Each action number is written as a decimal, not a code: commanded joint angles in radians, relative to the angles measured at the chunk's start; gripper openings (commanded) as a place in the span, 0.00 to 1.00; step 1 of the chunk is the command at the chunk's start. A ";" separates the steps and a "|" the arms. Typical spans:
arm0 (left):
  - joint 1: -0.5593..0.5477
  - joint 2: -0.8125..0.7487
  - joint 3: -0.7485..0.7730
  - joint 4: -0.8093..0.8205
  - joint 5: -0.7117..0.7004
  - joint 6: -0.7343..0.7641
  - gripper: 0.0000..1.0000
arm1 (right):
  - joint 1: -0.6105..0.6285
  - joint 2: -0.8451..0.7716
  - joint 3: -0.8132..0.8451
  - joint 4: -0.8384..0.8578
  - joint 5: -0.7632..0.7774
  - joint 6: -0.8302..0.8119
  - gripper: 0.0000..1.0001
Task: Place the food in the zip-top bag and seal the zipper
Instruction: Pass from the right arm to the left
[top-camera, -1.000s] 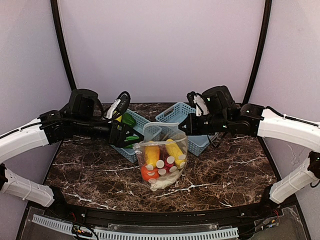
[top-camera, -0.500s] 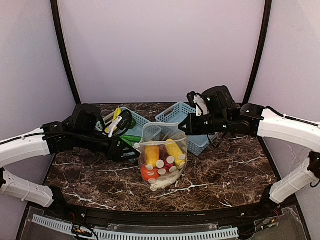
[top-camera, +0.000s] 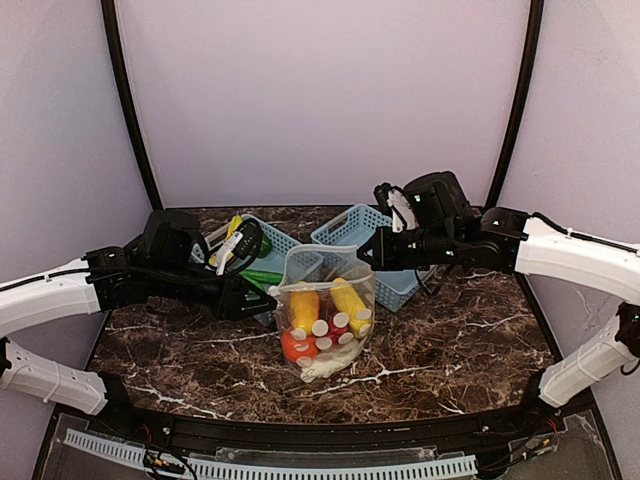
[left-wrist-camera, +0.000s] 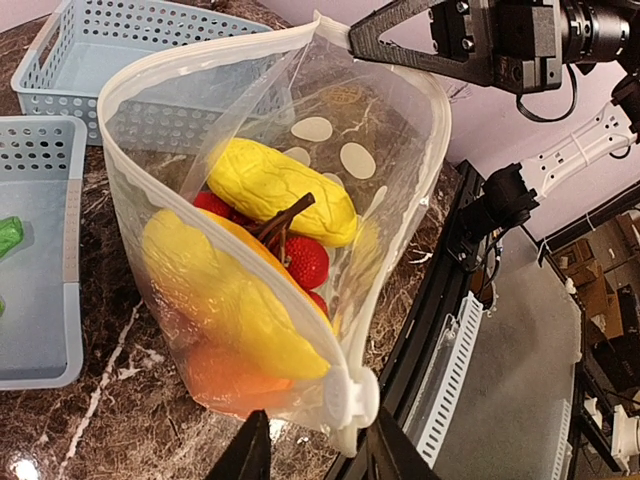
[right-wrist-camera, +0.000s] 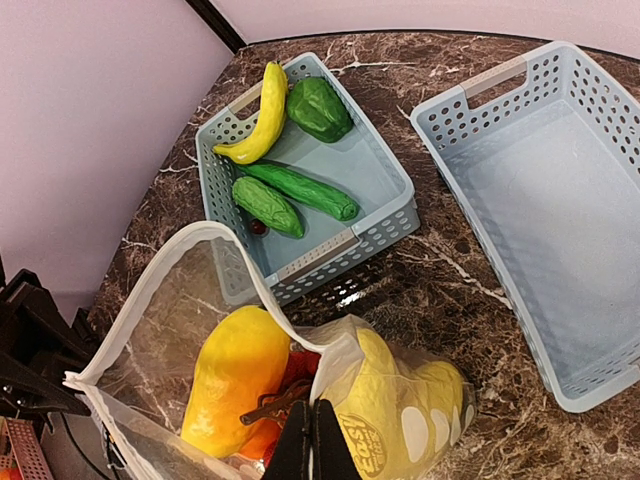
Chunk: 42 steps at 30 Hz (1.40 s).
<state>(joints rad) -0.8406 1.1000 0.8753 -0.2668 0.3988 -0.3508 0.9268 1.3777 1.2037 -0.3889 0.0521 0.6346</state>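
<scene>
The zip-top bag (top-camera: 325, 310) stands upright on the marble table with its mouth wide open. The food inside it is two yellow pieces (left-wrist-camera: 275, 185), red strawberries (left-wrist-camera: 305, 262) and an orange piece (left-wrist-camera: 225, 378). The zipper strip (left-wrist-camera: 200, 60) runs along the mouth to a white slider (left-wrist-camera: 352, 398) at the near corner. My left gripper (left-wrist-camera: 320, 445) has a finger on each side of that slider, the jaws narrowed but still apart. My right gripper (right-wrist-camera: 315, 440) is shut on the bag's opposite rim and holds it up.
Two light-blue baskets stand behind the bag. The left one (right-wrist-camera: 322, 255) holds a banana (right-wrist-camera: 258, 115), a green pepper (right-wrist-camera: 318, 105) and two green cucumbers (right-wrist-camera: 300, 188). The right one (right-wrist-camera: 540, 200) is bare inside. The table's front edge (left-wrist-camera: 440, 300) is close to the bag.
My left arm dropped from beside the left basket to the bag's slider corner, and its jaws narrowed around the slider. The right arm and the bag stayed put.
</scene>
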 joint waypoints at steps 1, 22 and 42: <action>-0.002 -0.006 -0.006 0.020 -0.022 0.014 0.30 | -0.005 -0.037 -0.006 0.032 0.006 0.008 0.00; -0.002 0.016 -0.005 0.061 -0.046 0.025 0.15 | -0.005 -0.054 -0.017 0.033 0.009 0.017 0.00; -0.002 0.074 -0.004 0.090 -0.087 0.031 0.25 | -0.005 -0.059 -0.015 0.032 0.002 0.017 0.00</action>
<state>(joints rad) -0.8406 1.1782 0.8757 -0.1982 0.3309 -0.3248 0.9268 1.3472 1.1900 -0.3904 0.0521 0.6487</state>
